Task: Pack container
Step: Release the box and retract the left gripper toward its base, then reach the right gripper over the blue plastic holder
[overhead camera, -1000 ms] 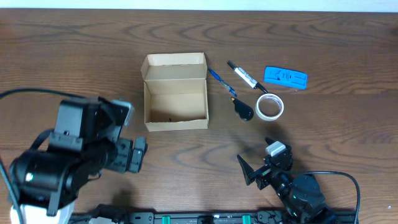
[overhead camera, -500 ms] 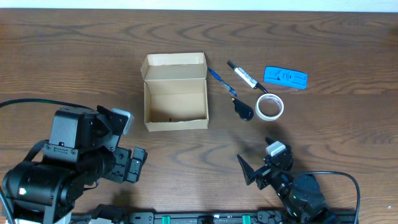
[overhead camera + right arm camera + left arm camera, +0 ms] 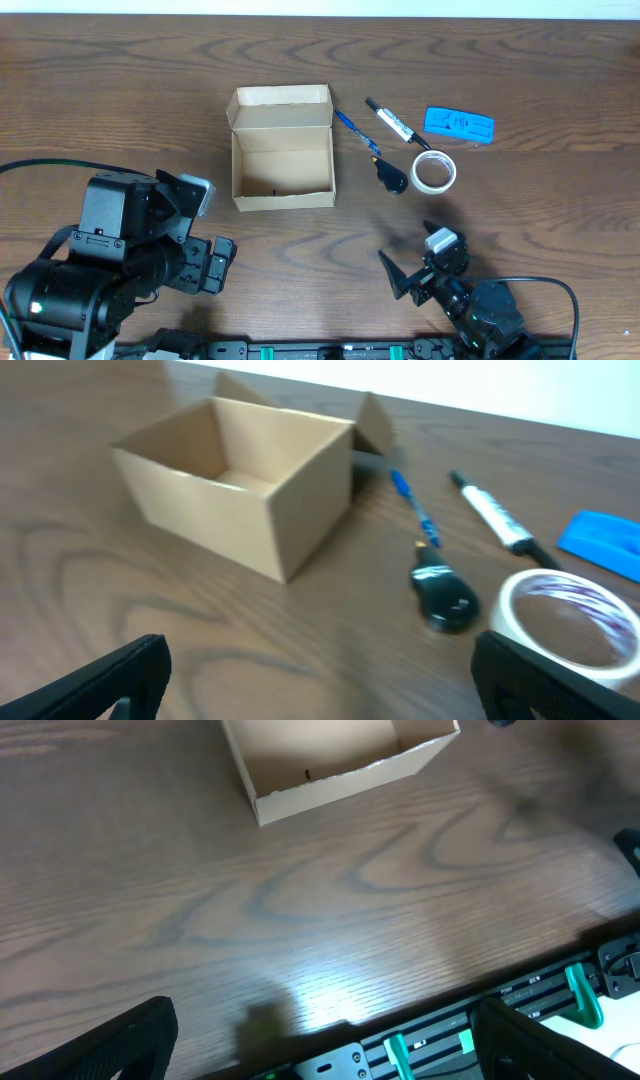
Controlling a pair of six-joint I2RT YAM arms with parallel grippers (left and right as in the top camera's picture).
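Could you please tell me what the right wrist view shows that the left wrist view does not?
Only the right wrist view shows the blue pen, the marker, the tape roll and a blue packet. Only the left wrist view shows the rail with green clips along the table's edge. Both show the open cardboard box on the wooden table.

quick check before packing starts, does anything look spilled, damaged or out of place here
Nothing stands out. The container sits open, flap back, looking undamaged; a tiny dark speck inside is too small to identify. The blue pen, marker, black object, tape roll and blue item lie loose beside it.
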